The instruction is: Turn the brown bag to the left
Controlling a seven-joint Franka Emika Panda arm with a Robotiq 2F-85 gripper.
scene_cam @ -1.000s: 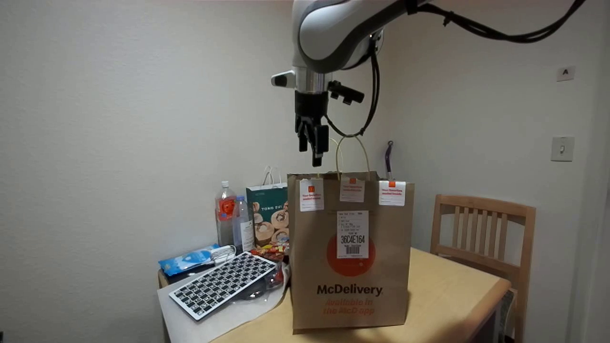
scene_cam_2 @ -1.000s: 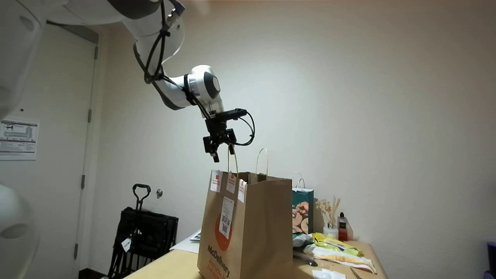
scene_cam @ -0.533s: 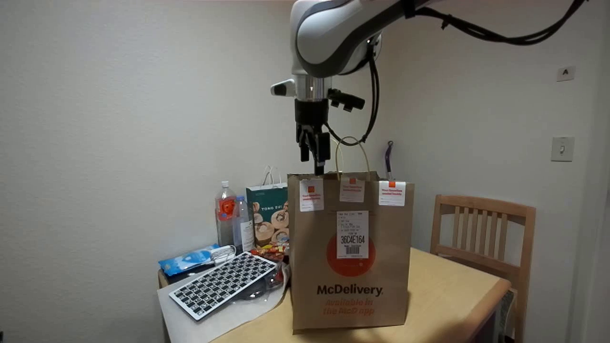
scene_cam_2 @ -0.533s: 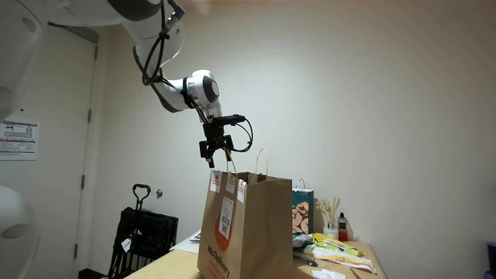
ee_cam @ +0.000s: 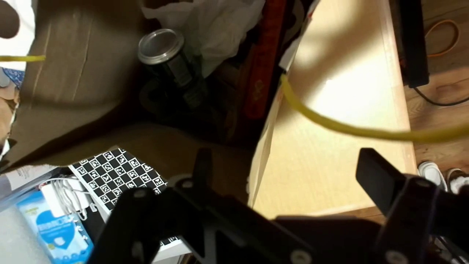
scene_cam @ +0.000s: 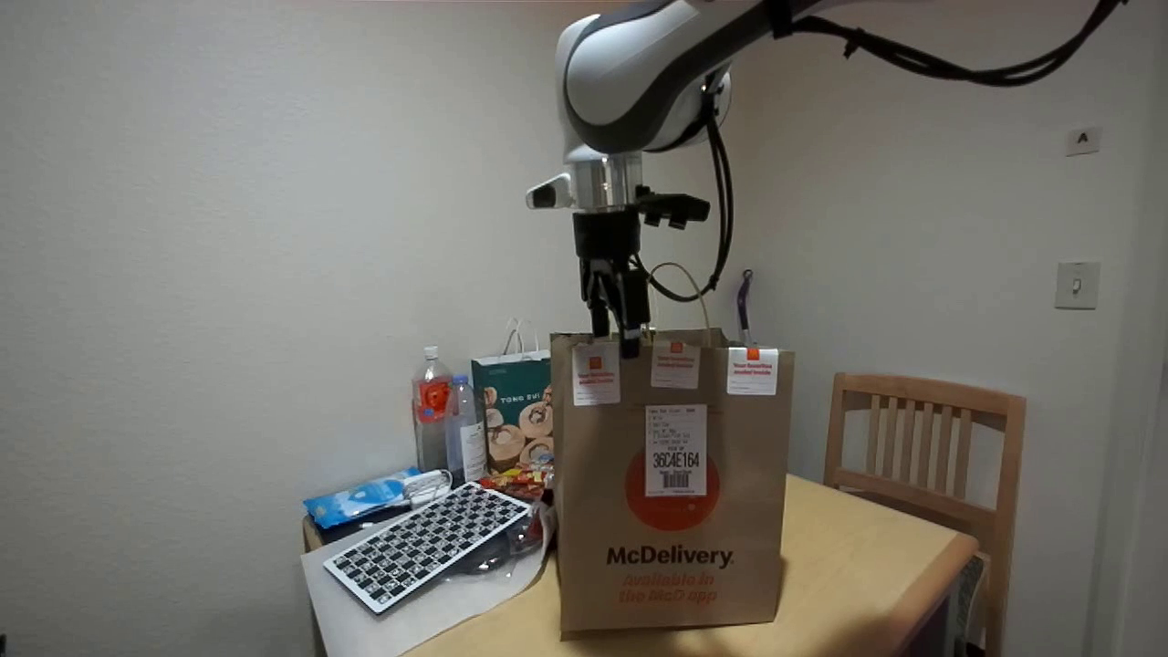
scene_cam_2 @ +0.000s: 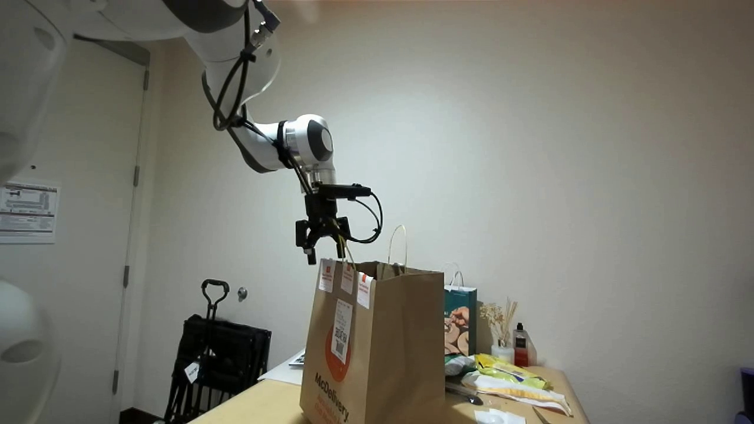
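The brown bag (scene_cam: 593,538) stands upright on the table, its McDelivery print and receipt sticker facing outward in both exterior views. My gripper (scene_cam: 615,336) is open and pointing down at the top of the printed side; in an exterior view my gripper (scene_cam_2: 326,256) hangs about level with the rim. In the wrist view the bag's paper edge (ee_cam: 264,154) shows between the spread fingers, one over the bag's dark inside, the other over the tabletop. Nothing is gripped. A yellowish loop handle (ee_cam: 337,126) passes close by; whether it touches a finger I cannot tell.
Inside the bag are a can (ee_cam: 161,47) and crumpled white paper (ee_cam: 220,29). Beside it lie a black-and-white patterned board (scene_cam: 429,543) and a blue packet (scene_cam: 356,497). A green bag (scene_cam: 516,392) and bottles stand behind. A wooden chair (scene_cam: 926,383) is beyond the table.
My gripper has come down to the bag's rim and shifted slightly along it, staying open. The near handle leans over more and the top of the printed side has moved slightly outward; the bag's base stays put.
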